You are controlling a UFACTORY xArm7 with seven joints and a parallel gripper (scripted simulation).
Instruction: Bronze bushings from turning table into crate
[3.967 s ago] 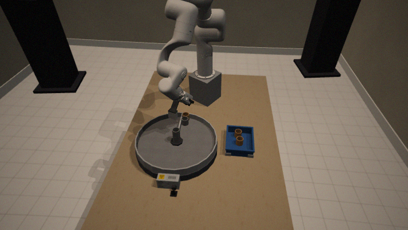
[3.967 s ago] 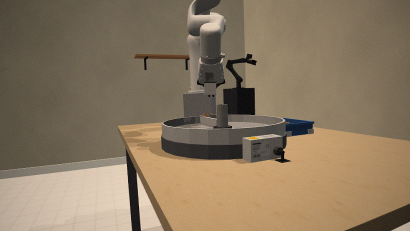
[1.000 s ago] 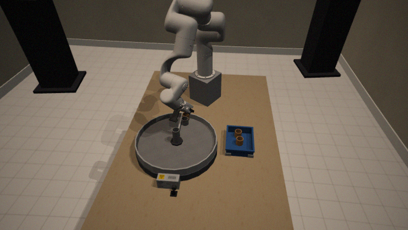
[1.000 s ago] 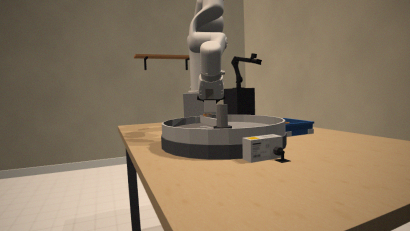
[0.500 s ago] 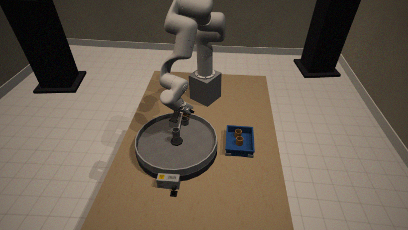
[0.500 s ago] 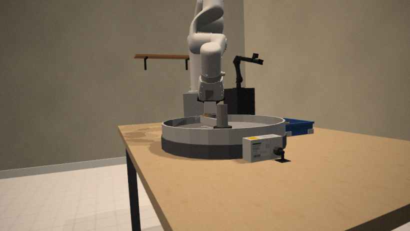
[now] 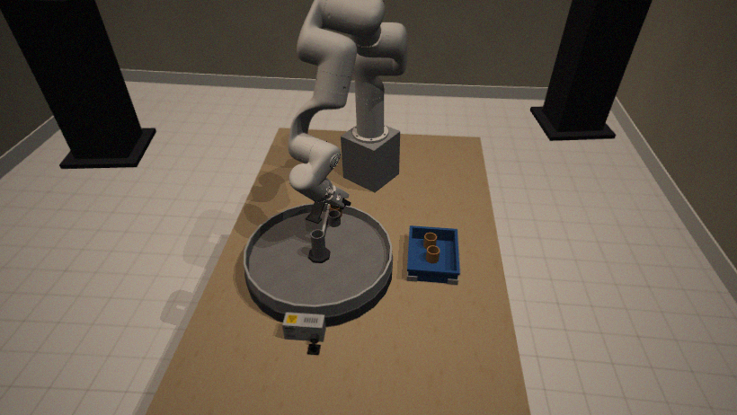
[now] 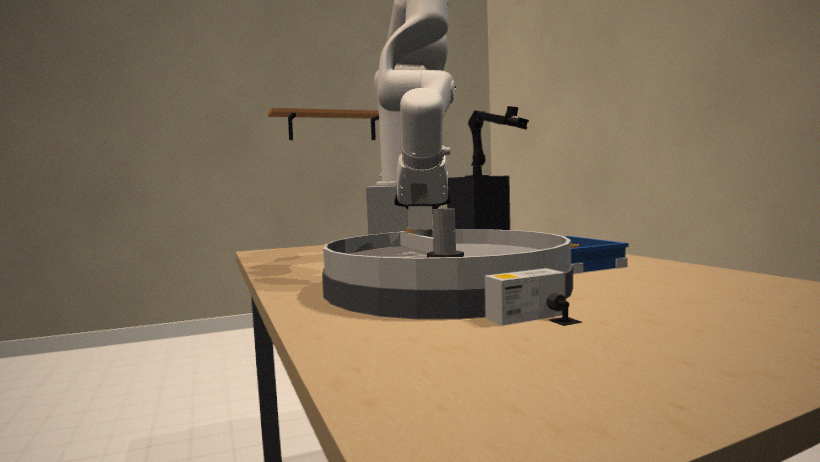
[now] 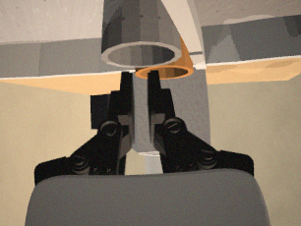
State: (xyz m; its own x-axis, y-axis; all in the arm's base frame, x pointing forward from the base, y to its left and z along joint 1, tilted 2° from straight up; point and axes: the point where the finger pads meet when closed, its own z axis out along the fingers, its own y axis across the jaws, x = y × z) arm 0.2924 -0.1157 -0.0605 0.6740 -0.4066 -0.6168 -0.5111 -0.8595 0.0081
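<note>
Grey-walled and dim, the room held a tan worktop, where the turning table stood beside the blue crate.

"Where was the bronze one?" the trainee asked.

"On the table, at the edge by the arm's base," the operator answered. The bronze bushing stood upright, its long axis vertical, with the steel bushing just beside it, towards the table's middle. In the wrist view, the bronze rim lay ahead of the fingertips and a little to the right, partly hidden by one finger.

"And the gripper?"

It was almost fully closed, he told her, only a narrow slot between its fingers and nothing held there. Whether a tip touched the bronze rim, he could not tell.

"Then it could still take it like that," she said.

He agreed. By his reckoning, the fingers needed only to straddle the bronze wall from above, centred over it rather than over the steel; a small error towards the middle might catch the wrong bushing or knock both. The pale bar close by left little room too.

"Two bronze bushings were standing in the crate," she noted. He judged this one the last to fetch, then lower gently and release, so nothing rocked.
</note>
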